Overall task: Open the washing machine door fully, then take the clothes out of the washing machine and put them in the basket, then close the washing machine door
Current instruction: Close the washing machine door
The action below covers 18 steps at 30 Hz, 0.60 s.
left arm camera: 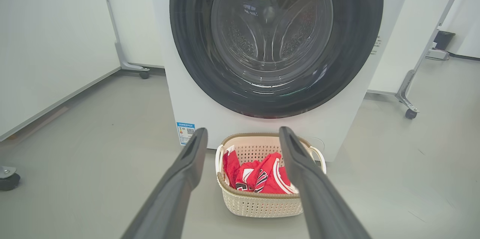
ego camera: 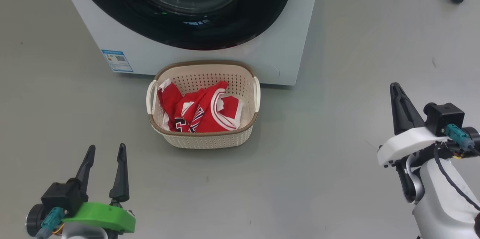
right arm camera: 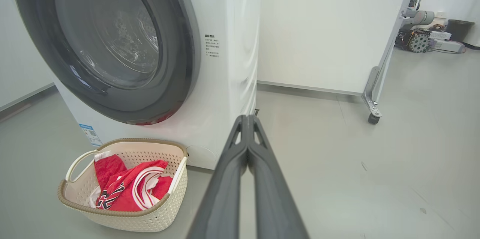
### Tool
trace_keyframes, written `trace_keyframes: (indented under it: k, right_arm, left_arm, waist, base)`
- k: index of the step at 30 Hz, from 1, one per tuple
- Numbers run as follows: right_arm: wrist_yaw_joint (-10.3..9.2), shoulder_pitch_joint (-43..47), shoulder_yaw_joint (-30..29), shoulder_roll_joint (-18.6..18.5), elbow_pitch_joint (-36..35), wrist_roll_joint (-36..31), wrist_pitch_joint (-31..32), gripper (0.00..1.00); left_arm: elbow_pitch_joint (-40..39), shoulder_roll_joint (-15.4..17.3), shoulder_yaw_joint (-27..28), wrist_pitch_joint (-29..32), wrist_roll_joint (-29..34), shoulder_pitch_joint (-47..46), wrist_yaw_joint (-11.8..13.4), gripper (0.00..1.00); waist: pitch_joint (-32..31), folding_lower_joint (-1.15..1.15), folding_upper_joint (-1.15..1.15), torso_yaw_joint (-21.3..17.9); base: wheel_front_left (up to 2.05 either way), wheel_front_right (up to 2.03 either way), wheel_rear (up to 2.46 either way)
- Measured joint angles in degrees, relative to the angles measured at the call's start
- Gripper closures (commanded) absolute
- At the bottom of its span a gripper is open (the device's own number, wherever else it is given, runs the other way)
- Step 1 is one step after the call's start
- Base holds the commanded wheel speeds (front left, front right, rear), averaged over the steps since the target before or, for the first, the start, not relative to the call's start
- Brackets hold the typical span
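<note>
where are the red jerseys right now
The clothes lie bunched in the basket on the floor, centre of the head view, just in front of the washing machine beneath the closed washing machine door.

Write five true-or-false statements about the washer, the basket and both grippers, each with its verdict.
1. The washing machine door is shut. True.
2. The clothes lie on the floor beside the basket. False: they lie inside the basket.
3. The left gripper is open and holds nothing. True.
4. The right gripper grips a basket handle. False: it is shut on nothing, apart from the basket.
5. The basket stands on the floor before the washing machine. True.
</note>
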Motion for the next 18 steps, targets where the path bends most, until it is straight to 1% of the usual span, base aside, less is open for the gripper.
trace_keyframes:
  k: [7, 11, 13, 14, 15, 16, 18]
  right_arm:
    - [-0.70, 6.9, -2.4, 0.3, -6.4, 0.1, 0.0, 1.00]
    - [-0.79, 10.2, -3.4, 1.3, -10.5, 0.0, 0.0, 1.00]
    - [-1.22, 11.8, -4.3, 1.6, -12.3, 0.0, 0.0, 1.00]
    - [-1.29, 12.7, -4.9, 1.8, -13.2, 0.0, 0.0, 0.80]
    - [-1.29, 13.6, -5.4, 2.1, -14.0, 0.0, 0.0, 0.16]
    - [-1.29, 14.5, -5.8, 2.5, -14.7, 0.0, 0.0, 0.00]
    - [-1.29, 16.3, -6.0, 3.3, -15.9, 0.0, 0.0, 0.00]
  left_arm:
    - [-1.1, 0.0, 0.2, 0.0, 0.7, 1.5, 0.0, 0.00]
    - [-1.5, 0.0, 1.9, 0.0, 0.9, 2.9, 0.0, 0.00]
    - [-1.5, 0.0, 2.2, 0.0, 1.0, 3.6, 0.0, 0.00]
    - [-1.5, 0.0, 2.2, 0.0, 1.0, 3.9, 0.0, 0.00]
    - [-1.5, -0.1, 2.3, 0.0, 1.0, 4.2, 0.0, 0.00]
    - [-1.6, -0.1, 2.6, 0.0, 1.1, 4.5, 0.0, 0.00]
    - [-1.8, -0.1, 3.1, 0.0, 1.1, 5.0, 0.0, 0.00]
  waist:
    - [-3.6, 0.00, 0.00, -2.5]
    - [-5.3, 0.00, 0.00, -3.3]
    - [-6.1, 0.00, 0.00, -3.6]
    - [-6.5, 0.00, 0.00, -3.8]
    - [-6.9, 0.00, 0.00, -3.9]
    - [-7.3, 0.00, 0.00, -4.0]
    - [-7.9, 0.00, 0.00, -4.2]
  base:
    - [0.00, 0.00, 0.00]
    - [0.00, 0.00, 0.00]
    - [0.00, 0.00, 0.00]
    - [0.00, 0.00, 0.00]
    - [0.00, 0.00, 0.00]
    - [0.00, 0.00, 0.00]
    - [0.00, 0.00, 0.00]
